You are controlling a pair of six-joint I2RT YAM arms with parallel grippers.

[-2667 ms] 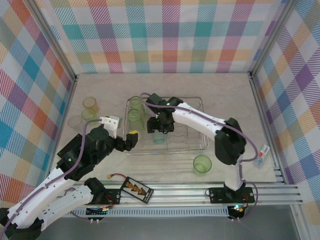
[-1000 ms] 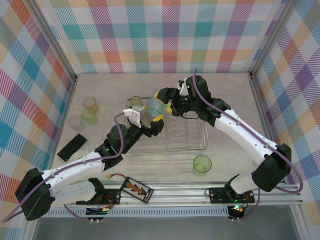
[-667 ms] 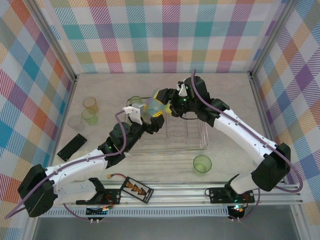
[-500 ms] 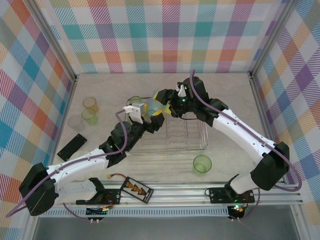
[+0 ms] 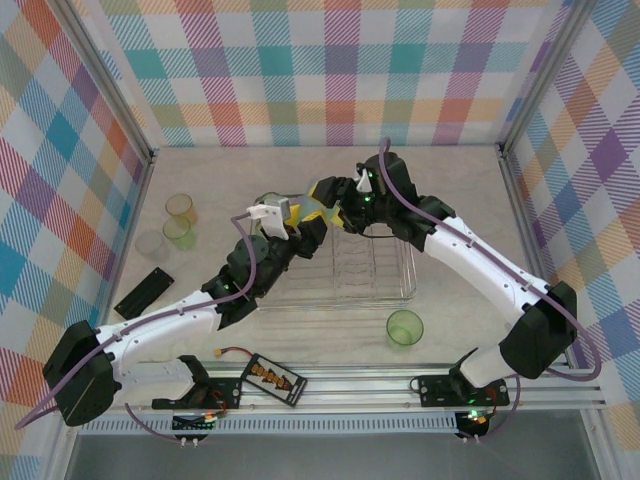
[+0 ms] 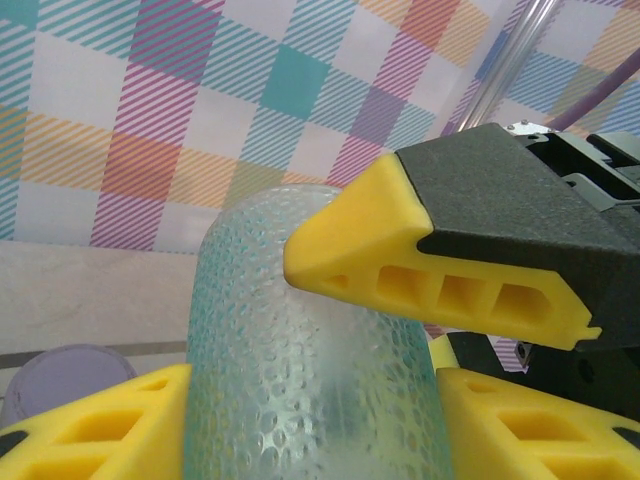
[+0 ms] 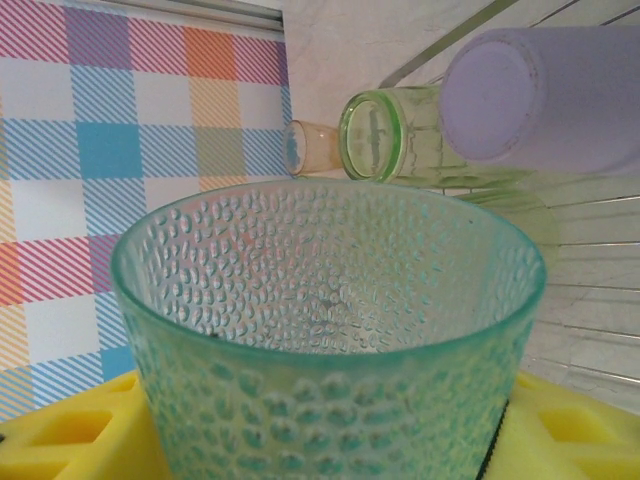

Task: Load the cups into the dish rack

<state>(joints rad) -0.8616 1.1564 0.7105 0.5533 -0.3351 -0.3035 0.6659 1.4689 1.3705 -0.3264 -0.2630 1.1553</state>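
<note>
Partly done: lilac cup and green cup racked. Teal cup clamped by right gripper; left gripper flanking it, grip unclear. Four cups waiting on table.

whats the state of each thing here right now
right claw, shut on the teal cup
left claw, fingers either side of the teal cup, grip unclear
teal cup, lifted, between the two claws
lilac cup, upside down in the dish rack
green cup, upright on the table, outside the rack
</note>
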